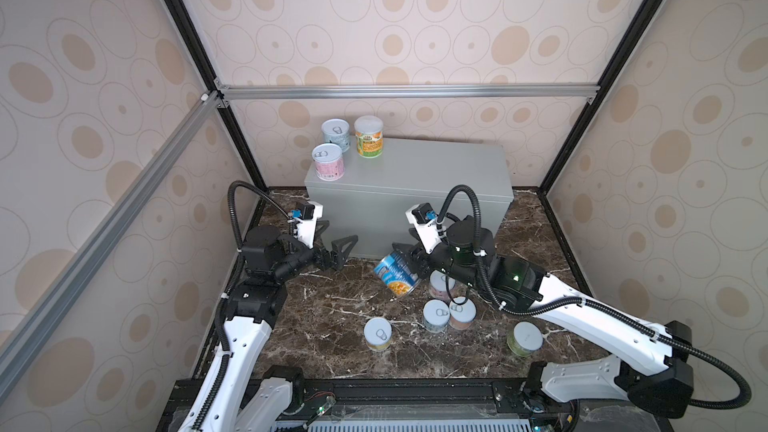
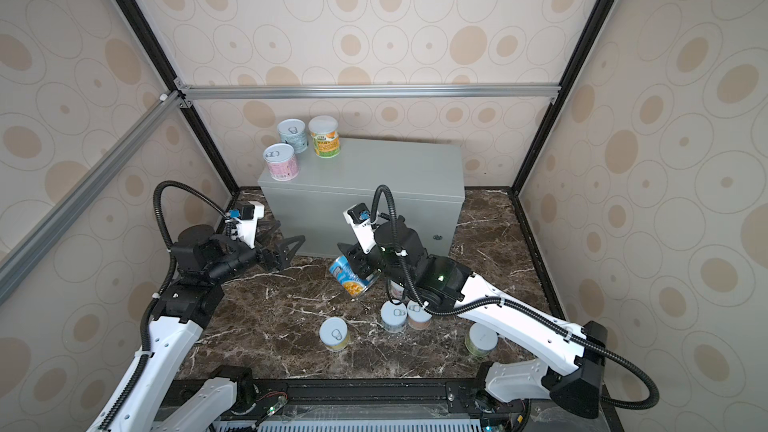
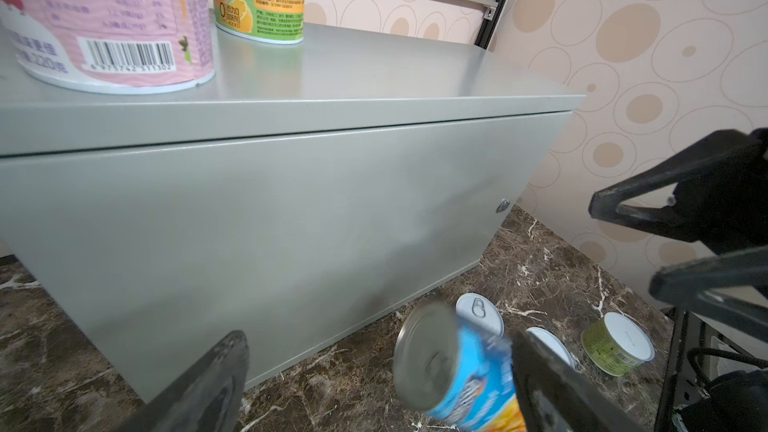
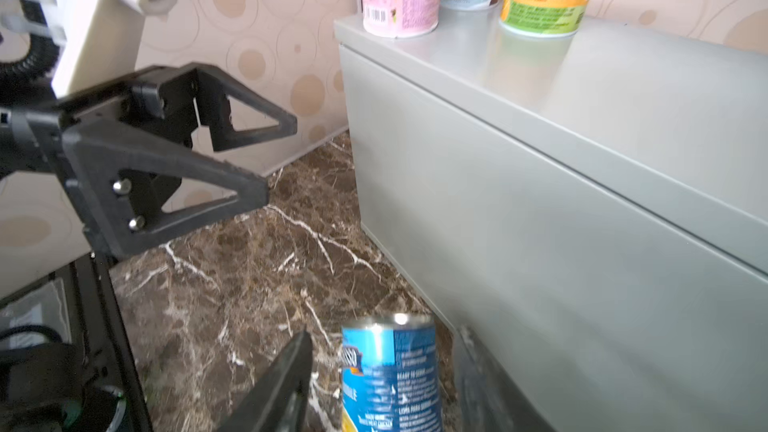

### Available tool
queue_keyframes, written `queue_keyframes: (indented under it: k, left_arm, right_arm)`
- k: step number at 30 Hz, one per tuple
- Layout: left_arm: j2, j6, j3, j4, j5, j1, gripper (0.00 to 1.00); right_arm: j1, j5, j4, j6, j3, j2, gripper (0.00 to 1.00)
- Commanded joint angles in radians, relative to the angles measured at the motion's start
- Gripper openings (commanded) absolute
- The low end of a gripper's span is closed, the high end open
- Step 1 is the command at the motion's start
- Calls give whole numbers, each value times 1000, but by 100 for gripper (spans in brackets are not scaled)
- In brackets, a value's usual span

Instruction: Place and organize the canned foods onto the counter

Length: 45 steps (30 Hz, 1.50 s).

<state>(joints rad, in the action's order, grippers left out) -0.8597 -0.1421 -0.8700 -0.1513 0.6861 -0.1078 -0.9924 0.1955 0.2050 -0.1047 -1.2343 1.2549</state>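
The right jaws are closed on the soup can (image 1: 395, 275), pinching its blue label from both sides. The right wrist view shows one dark finger (image 4: 282, 380) against its flank. The can is slanted, neither upright nor lying flat. One flat end tips up toward the left arm (image 1: 266, 251) and the other points down at the tabletop (image 1: 324, 326). We cannot tell whether its lower rim touches the marble. It sits low in front of the box (image 1: 415, 168), near the middle of the box's front face and well below the box's top.

The left jaws are spread wide and empty. They are level with the box's front toward its left end, near the soup can but apart from it.

On the box's top, at its left end, three cans stand upright: pink (image 1: 328, 162), pale blue (image 1: 336, 135) and green (image 1: 369, 137). The rest of the top is bare. In front of the box, five short cans (image 1: 377, 333) stand on the tabletop, one partly hidden under the right arm (image 1: 515, 280).

We judge that the coming move turns on height and tilt. The soup can must rise over the box's front edge and be turned upright before it is set down beside the green can. The right arm holds it and is the nearer.
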Motion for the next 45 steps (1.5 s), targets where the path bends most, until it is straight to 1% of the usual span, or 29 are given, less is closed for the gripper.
queue_keyframes:
  k: [1, 4, 8, 11, 14, 17, 21, 24, 26, 30, 38, 45]
  left_arm:
    - [7, -7, -9, 13, 0, -6, 98]
    - [6, -12, -8, 1, -16, -7, 98]
    - [26, -43, 58, 5, -66, -6, 98]
    - [39, -80, 112, 10, -81, -6, 98]
    - [69, -94, 155, 15, -86, -6, 98]
    - [93, -80, 164, -27, -120, -6, 98]
    - [131, -66, 169, -62, -172, -6, 98]
    - [155, -65, 179, -68, -201, -5, 98]
    - [165, -64, 186, -67, -209, -4, 98]
    - [175, -63, 201, -64, -210, -5, 98]
    - [186, -59, 207, -44, -210, -5, 98]
    - [204, -56, 217, -39, -210, -4, 98]
  right_arm:
    - [6, 26, -66, -60, 101, 21, 53]
    - [5, 12, -109, -98, 180, 29, 54]
    - [5, -16, -111, -116, 240, 38, 55]
    - [-2, -25, -86, -103, 258, 60, 57]
    - [-2, -29, -28, -98, 233, 106, 62]
    - [-2, -31, 62, -119, 159, 178, 71]
    - [-6, -43, 227, -160, 5, 303, 85]
    - [-14, -34, 294, -171, -71, 376, 90]
    - [-14, -26, 326, -175, -111, 422, 93]
    - [-14, -24, 375, -170, -196, 521, 95]
    - [-14, 21, 473, -184, -383, 714, 96]
    - [-12, 55, 594, -189, -542, 872, 96]
